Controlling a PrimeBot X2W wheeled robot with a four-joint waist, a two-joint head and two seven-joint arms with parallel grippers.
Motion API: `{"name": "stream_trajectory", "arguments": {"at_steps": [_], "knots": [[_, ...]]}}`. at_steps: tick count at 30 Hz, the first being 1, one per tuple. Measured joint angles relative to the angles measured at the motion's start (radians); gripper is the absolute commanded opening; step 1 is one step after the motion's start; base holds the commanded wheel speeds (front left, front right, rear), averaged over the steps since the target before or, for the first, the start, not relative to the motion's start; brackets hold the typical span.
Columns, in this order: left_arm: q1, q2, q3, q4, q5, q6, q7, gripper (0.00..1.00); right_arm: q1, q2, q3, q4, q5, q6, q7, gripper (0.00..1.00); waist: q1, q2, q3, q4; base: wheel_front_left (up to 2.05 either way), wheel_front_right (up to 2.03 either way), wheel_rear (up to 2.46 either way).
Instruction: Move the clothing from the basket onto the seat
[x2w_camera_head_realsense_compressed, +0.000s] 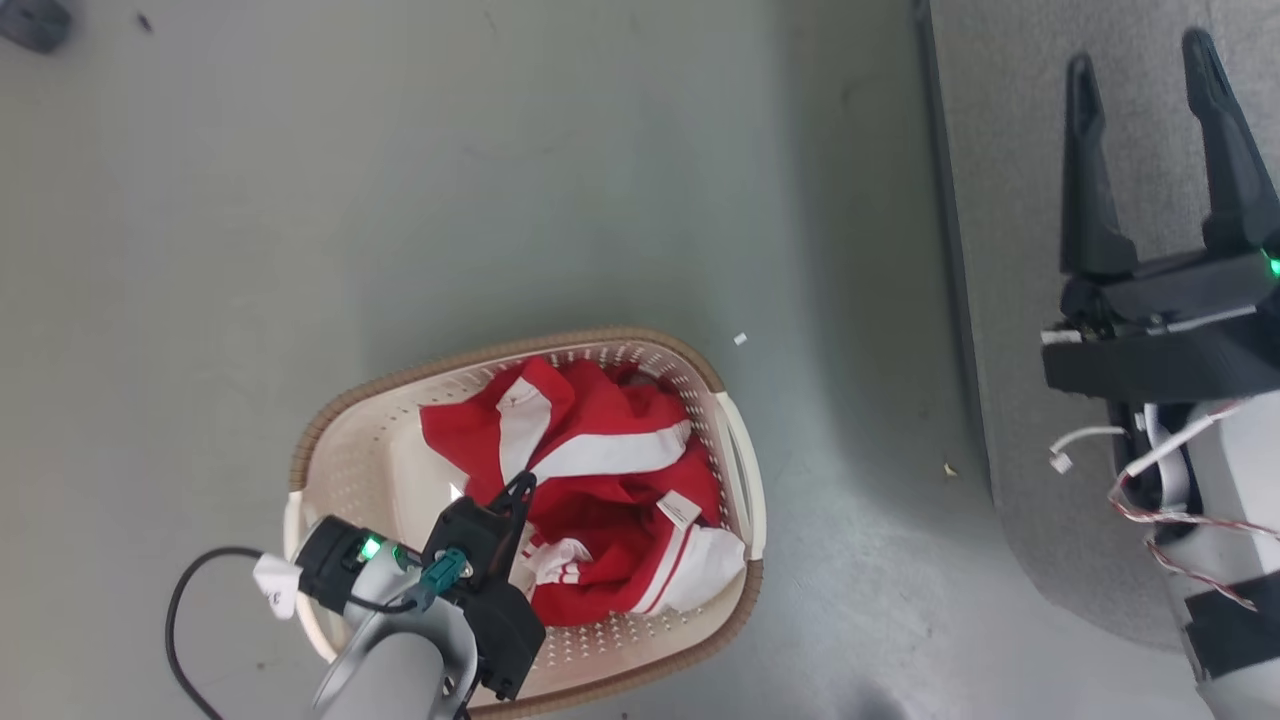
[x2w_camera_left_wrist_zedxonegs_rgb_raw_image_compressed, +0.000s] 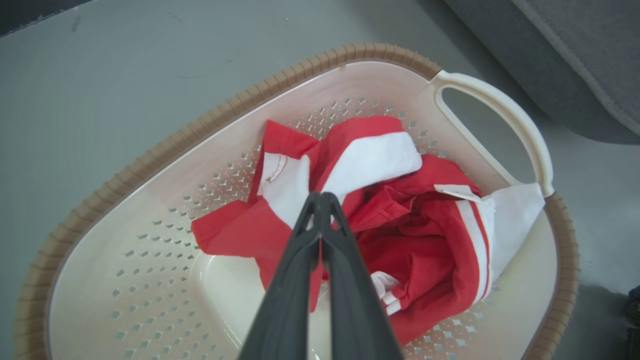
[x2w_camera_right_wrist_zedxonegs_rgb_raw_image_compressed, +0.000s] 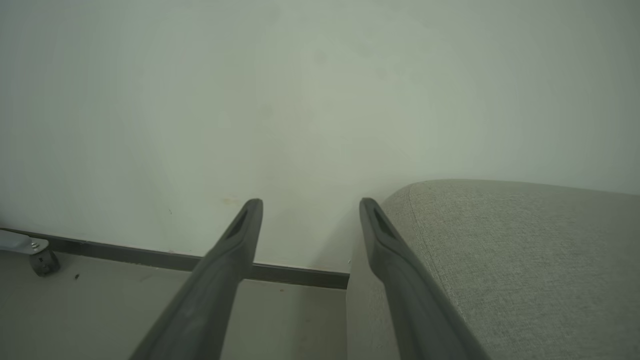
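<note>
The red and white clothing (x2w_camera_head_realsense_compressed: 600, 480) lies crumpled in the right half of the cream basket (x2w_camera_head_realsense_compressed: 380, 385), which stands on the floor. My left gripper (x2w_camera_head_realsense_compressed: 520, 490) hangs over the basket with its fingers pressed together, shut. In the left wrist view its tips (x2w_camera_left_wrist_zedxonegs_rgb_raw_image_compressed: 320, 197) sit over a white panel of the clothing (x2w_camera_left_wrist_zedxonegs_rgb_raw_image_compressed: 415, 240); I see cloth pinched between them. The basket's brown rim (x2w_camera_left_wrist_zedxonegs_rgb_raw_image_compressed: 150, 160) curves around. My right gripper (x2w_camera_head_realsense_compressed: 1140, 55) is open over the grey seat (x2w_camera_head_realsense_compressed: 1010, 200), with nothing between its fingers (x2w_camera_right_wrist_zedxonegs_rgb_raw_image_compressed: 310, 205).
A corner of the seat (x2w_camera_left_wrist_zedxonegs_rgb_raw_image_compressed: 575, 50) lies just beyond the basket's handle (x2w_camera_left_wrist_zedxonegs_rgb_raw_image_compressed: 505, 115). Grey floor surrounds the basket, with small scraps (x2w_camera_head_realsense_compressed: 740, 340) on it. A caster wheel (x2w_camera_right_wrist_zedxonegs_rgb_raw_image_compressed: 42, 260) and a dark baseboard (x2w_camera_right_wrist_zedxonegs_rgb_raw_image_compressed: 150, 257) run along the wall beside the seat (x2w_camera_right_wrist_zedxonegs_rgb_raw_image_compressed: 500, 260).
</note>
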Motion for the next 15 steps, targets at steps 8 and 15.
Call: {"name": "stream_trajectory", "arguments": {"at_steps": [8, 15], "knots": [[0.109, -0.001, 0.025, -0.131, -0.048, 0.01, 0.0, 0.0, 0.095, -0.027, -0.048, 0.035, 0.008, -0.001, 0.0, 1.0, -0.0001, 0.0, -0.093, 0.045, 0.0, 0.0, 0.0], [0.198, 0.0, 0.028, -0.25, -0.053, 0.02, 0.0, 0.0, 0.177, -0.033, -0.073, 0.06, 0.017, -0.008, 0.0, 1.0, -0.0001, -0.0001, -0.19, 0.085, 0.0, 0.0, 0.0]]}}
